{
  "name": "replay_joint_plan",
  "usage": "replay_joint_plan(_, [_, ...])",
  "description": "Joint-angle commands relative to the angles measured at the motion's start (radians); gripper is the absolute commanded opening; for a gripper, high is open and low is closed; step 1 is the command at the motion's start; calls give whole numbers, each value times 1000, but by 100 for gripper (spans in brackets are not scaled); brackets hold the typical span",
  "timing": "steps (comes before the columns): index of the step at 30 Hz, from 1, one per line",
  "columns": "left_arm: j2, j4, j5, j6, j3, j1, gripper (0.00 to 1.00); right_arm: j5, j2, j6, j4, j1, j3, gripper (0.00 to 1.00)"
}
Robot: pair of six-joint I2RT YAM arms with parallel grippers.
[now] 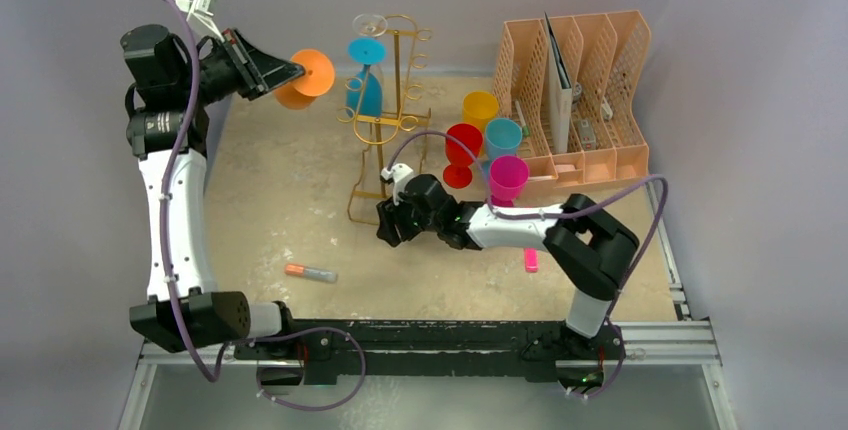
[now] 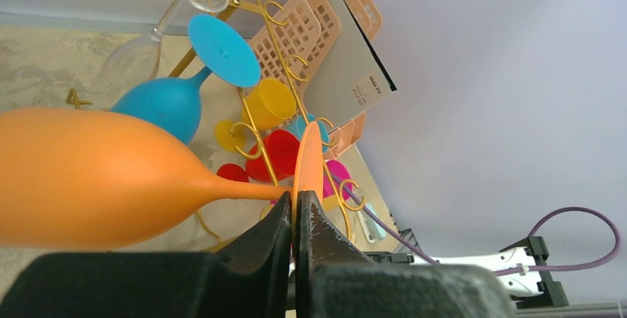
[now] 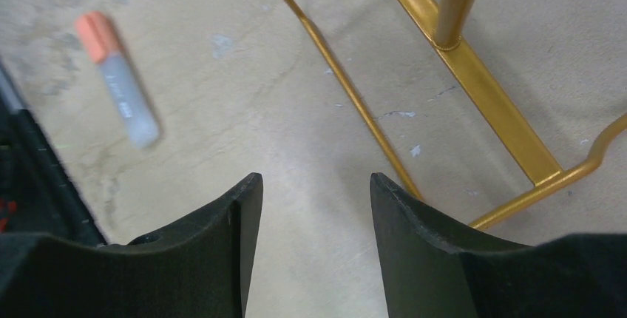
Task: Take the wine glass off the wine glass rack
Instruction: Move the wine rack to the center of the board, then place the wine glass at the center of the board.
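My left gripper (image 1: 288, 72) is shut on the flat foot (image 2: 310, 159) of an orange wine glass (image 1: 310, 75), which hangs sideways in the air, left of the gold wine glass rack (image 1: 398, 100) and apart from it. Its bowl (image 2: 89, 177) fills the left of the left wrist view. A blue wine glass (image 1: 366, 85) and a clear wine glass (image 1: 370, 24) hang upside down on the rack. My right gripper (image 1: 387, 225) stands open, low by the rack's wire base (image 3: 488, 103), with nothing between its fingers (image 3: 244, 207).
An orange-capped marker (image 1: 310, 272) lies on the table at the front left. Right of the rack stand yellow (image 1: 480, 108), red (image 1: 463, 145), teal (image 1: 503, 135) and magenta (image 1: 508, 178) cups. A peach file organiser (image 1: 590, 100) is at the back right.
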Motion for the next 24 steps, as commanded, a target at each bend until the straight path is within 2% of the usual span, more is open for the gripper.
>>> replay_joint_plan(1, [-99,7,-32,32,-20,8,0,-41,-113,69,28,-1,-50,58])
replay_joint_plan(9, [-203,-149,-72,156,-89,9,0,-63,-266,200,2,8,-163,56])
replay_joint_plan(15, [-356,-221,-116,162,-226,2,0,10,-426,230,-8,96,-235,56])
replay_joint_plan(20, [-439,-125,30,102,-385,-37,0,131,-624,295,-63,117,-328,56])
replay_joint_plan(22, [-460,-225,-10,171,-384,-53,0,163,-708,297,-63,116,-360,56])
replay_joint_plan(24, [-476,-316,-47,263,-389,-80,0,187,-784,271,-137,116,-355,57])
